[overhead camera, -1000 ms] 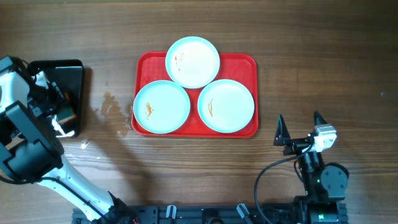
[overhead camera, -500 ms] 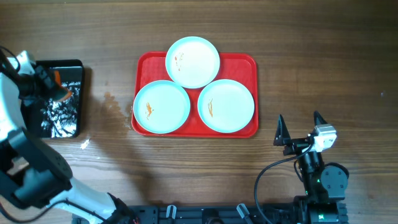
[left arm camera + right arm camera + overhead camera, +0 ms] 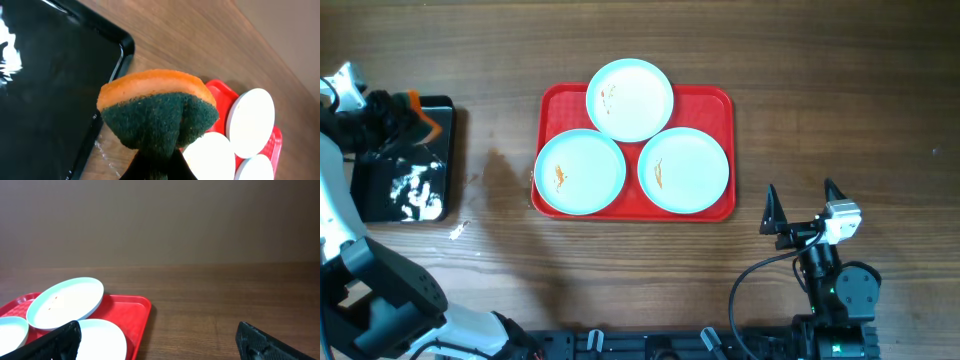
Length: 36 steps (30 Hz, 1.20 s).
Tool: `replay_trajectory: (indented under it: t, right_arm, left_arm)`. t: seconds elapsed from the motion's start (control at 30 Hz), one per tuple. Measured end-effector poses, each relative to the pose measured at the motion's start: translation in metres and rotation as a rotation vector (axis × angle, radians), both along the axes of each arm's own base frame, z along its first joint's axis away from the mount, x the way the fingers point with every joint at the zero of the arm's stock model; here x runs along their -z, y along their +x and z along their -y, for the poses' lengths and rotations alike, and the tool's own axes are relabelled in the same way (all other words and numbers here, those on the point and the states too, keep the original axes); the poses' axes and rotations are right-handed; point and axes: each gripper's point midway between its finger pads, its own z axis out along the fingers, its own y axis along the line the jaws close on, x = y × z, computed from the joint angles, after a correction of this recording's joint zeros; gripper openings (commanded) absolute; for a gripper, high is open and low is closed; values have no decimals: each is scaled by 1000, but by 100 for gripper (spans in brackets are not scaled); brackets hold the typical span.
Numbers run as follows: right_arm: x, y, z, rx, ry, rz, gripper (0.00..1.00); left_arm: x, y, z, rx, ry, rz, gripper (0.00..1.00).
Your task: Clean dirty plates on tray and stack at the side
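The left gripper (image 3: 405,108), upper left, is clamped on a sponge (image 3: 157,112) over the black tray (image 3: 395,190); the right gripper (image 3: 801,195), lower right, stands wide and empty; three plates (image 3: 630,99) lie on the red tray (image 3: 720,100) at centre.

Black tray (image 3: 435,170), orange-green sponge (image 3: 157,112), wooden table (image 3: 820,100).

No legible text, label, brand mark, number or sign appears in any view. Surfaces checked:
- large flat red plastic tray (image 3: 722,100): plain
- three round white shallow plates (image 3: 630,99): orange smears only, no print
- glossy black rectangular tray (image 3: 400,190): reflections only
- orange-and-green scouring sponge (image 3: 157,112): unmarked
- brown wooden table (image 3: 820,80): grain only

Any marking on the small white housing (image 3: 842,215) on the right arm is too small to read.
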Motion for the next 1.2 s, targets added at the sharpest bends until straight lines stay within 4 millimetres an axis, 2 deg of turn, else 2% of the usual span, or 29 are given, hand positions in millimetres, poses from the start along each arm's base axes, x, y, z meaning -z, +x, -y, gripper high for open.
replay_trajectory:
  t: [0.17,0.23,0.47,0.53,0.7,0.77,0.97,1.2]
  right_arm:
    - [0,0,0,0,0,0,100]
    - [0,0,0,0,0,0,100]
    - [0,0,0,0,0,0,100]
    - [0,0,0,0,0,0,100]
    - [0,0,0,0,0,0,100]
    - [0,0,0,0,0,0,100]
    - [0,0,0,0,0,0,100]
    - [0,0,0,0,0,0,100]
  left_arm:
    - [-6,-7,-42,-93,31,50,4]
    - [-9,-11,-52,-117,19,70,4]
    - [-19,-6,-43,-169,-130,109,4]
    - [-22,-9,-50,-220,-173,114,4]
    - [-36,-22,-83,-301,-224,197,4]
    - [-38,-23,-86,-303,-245,216,4]
    - [-25,-18,-84,-288,-307,207,4]
    - [-24,-19,-84,-289,-309,202,4]
